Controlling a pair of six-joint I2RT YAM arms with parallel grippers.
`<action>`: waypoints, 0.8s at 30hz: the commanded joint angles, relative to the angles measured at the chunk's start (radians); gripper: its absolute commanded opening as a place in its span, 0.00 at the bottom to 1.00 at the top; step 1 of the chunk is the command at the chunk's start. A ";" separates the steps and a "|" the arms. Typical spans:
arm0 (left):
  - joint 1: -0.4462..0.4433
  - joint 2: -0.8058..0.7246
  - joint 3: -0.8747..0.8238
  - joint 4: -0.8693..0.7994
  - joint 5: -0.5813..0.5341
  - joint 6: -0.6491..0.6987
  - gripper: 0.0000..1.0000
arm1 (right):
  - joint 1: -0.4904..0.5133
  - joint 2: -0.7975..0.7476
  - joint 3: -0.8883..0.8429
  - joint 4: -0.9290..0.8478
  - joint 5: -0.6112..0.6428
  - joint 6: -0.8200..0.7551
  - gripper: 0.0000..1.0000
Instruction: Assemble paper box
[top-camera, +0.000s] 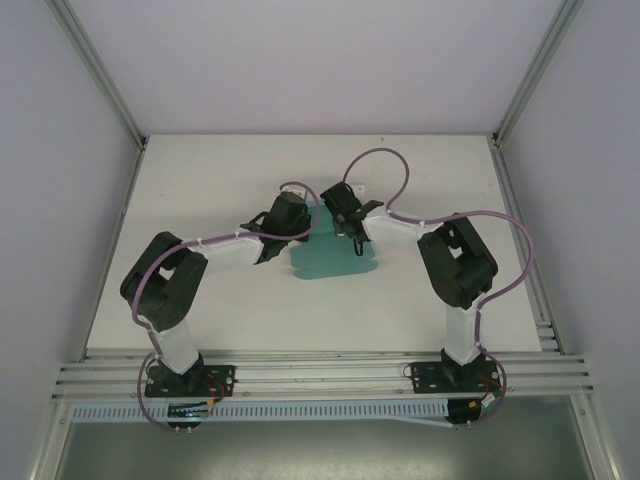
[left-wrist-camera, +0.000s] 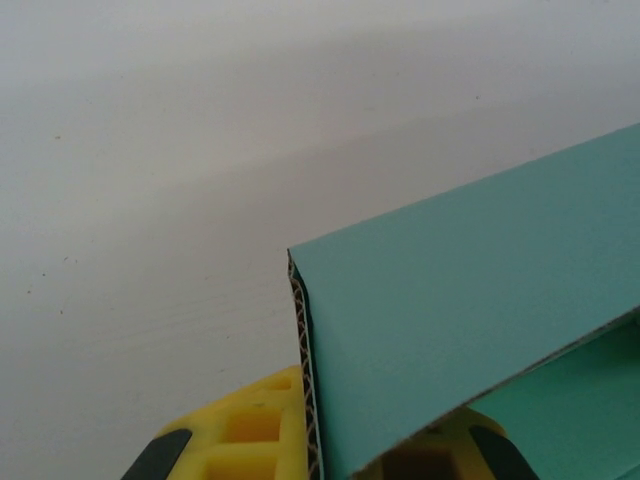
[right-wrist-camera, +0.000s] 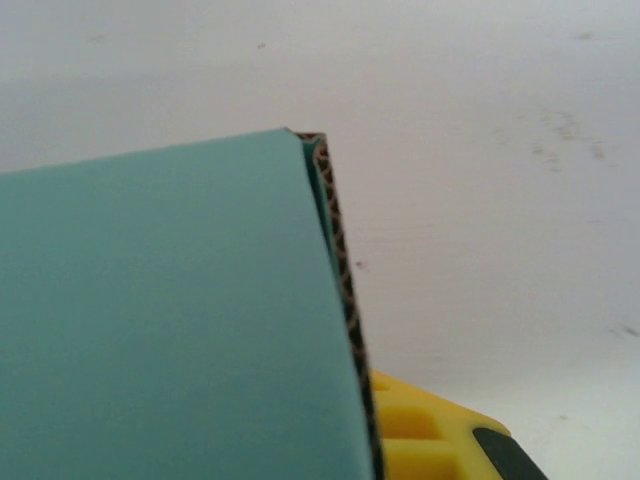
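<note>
Fingers (left-wrist-camera: 250, 435) of the left gripper (left-wrist-camera: 345, 455), yellow with black tips, are pressed onto a folded-up flap of the paper box (left-wrist-camera: 470, 310). On my left wrist feed the brown corrugated edge runs up between them, so I read that tool as pinching the card. From overhead, the left gripper sits at the box's left edge, near its far corner. The teal box lies about the middle of the table (top-camera: 200, 180), between the two arms. Its near part is flat on the white surface, with rounded tabs along the near edge. Right of centre, the right gripper (top-camera: 350, 232) comes down on the far part of the card. On my right wrist feed a teal panel is raised and folded over, its corrugated edge just beside one yellow finger (right-wrist-camera: 425, 430). The jaws are closed together on that fold.
</note>
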 joint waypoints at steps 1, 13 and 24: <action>0.023 -0.003 0.028 -0.161 -0.162 -0.011 0.00 | -0.083 0.082 0.015 -0.394 0.475 0.145 0.00; 0.023 0.003 0.034 -0.161 -0.106 -0.028 0.00 | -0.100 -0.007 -0.137 0.043 0.514 0.140 0.00; 0.024 0.035 0.041 -0.179 -0.108 -0.036 0.00 | -0.089 -0.143 -0.361 0.618 0.114 -0.097 0.24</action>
